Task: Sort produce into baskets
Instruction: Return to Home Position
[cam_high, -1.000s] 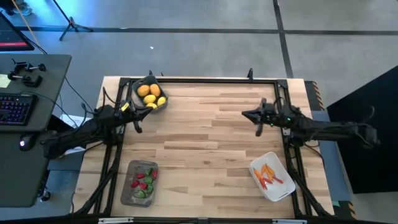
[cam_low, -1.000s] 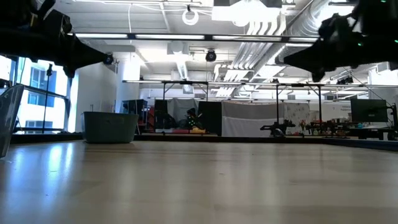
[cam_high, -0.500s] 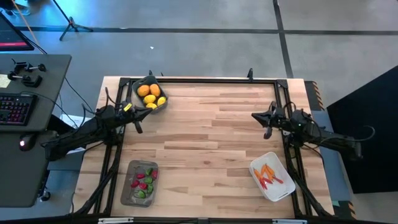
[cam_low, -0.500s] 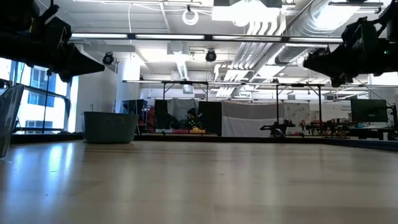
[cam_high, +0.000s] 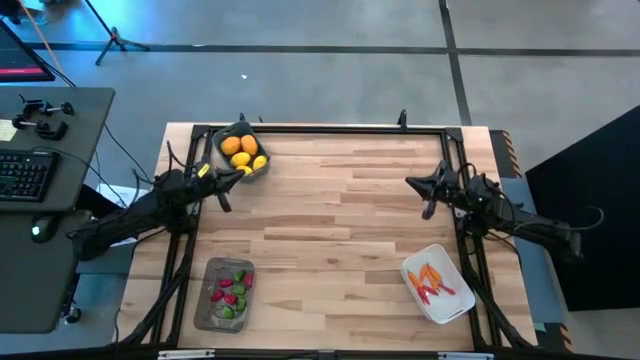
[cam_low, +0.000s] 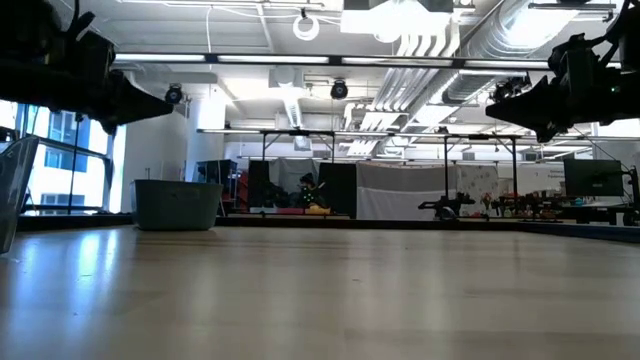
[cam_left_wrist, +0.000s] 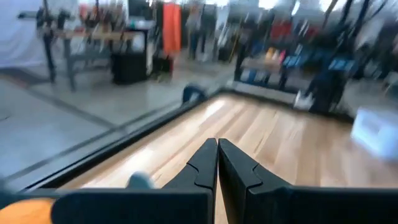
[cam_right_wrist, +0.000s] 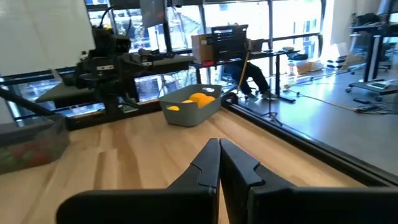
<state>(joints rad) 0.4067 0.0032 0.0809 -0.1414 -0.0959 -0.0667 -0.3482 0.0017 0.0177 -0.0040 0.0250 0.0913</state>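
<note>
The deep blue-grey tub (cam_high: 241, 152) stands at the table's far left and holds yellow lemons and orange rounds; it also shows in the right wrist view (cam_right_wrist: 189, 106). The shallow grey tray (cam_high: 226, 293) at the near left holds red and green pieces. The white tub (cam_high: 437, 283) at the near right holds thin orange sticks. My left gripper (cam_high: 222, 203) is shut and empty, raised just near-side of the blue-grey tub. My right gripper (cam_high: 428, 208) is shut and empty, raised near the table's right edge. Both show shut in their wrist views (cam_left_wrist: 217, 144) (cam_right_wrist: 219, 144).
A black frame (cam_high: 330, 130) runs along the table's edges. Bare wood (cam_high: 330, 220) lies between the two arms. A desk with a keyboard (cam_high: 25, 175) stands beyond the table's left side.
My right gripper has drawn back toward the table's right edge, staying shut and raised. The bins and the produce have stayed where they were.
</note>
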